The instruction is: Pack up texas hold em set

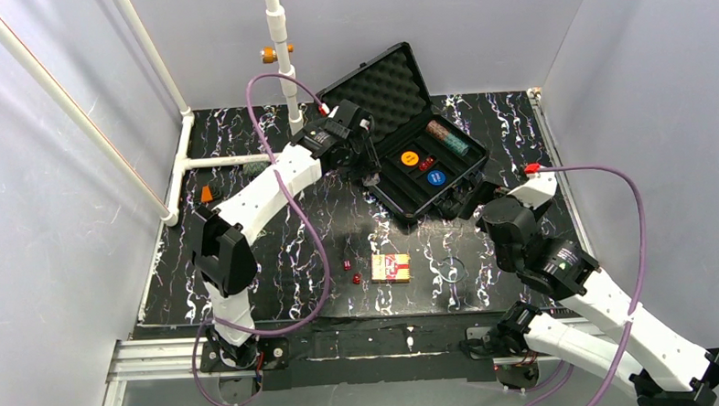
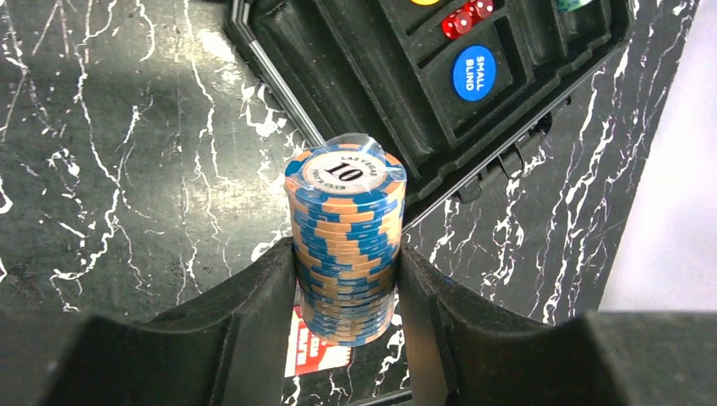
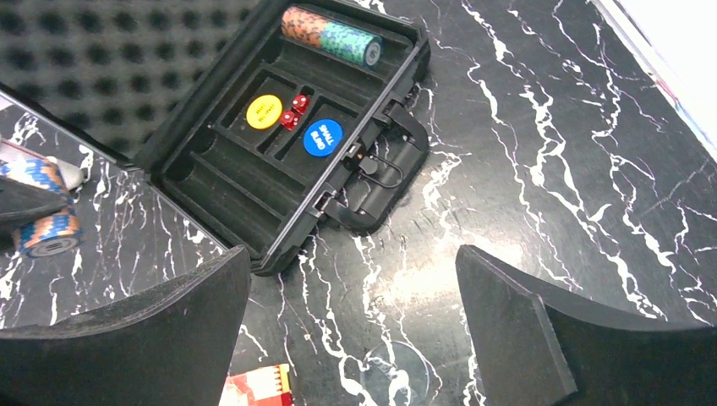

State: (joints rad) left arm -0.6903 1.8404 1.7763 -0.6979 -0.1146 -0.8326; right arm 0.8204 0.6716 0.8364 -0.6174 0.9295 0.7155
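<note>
– Left end effector: what has it got?
– It is clamped on a stack of blue-and-orange chips (the top chip reads 10). The fingers press its two sides, and it is held over the desk, just outside the left edge of the black case.
– And the right end effector?
– Its jaws are wide apart with nothing between them. It hangs above the desk near the case's latch side.
– What lies in the case?
– The lid is up, showing foam. In the tray are a yellow disc, a blue disc marked SMALL BLIND, two red dice between them, and two chip rolls on their sides in the far slot.
– Anything outside?
– A red-yellow card box lies on the desk in front of the case, with two loose dice just to its left.
</note>
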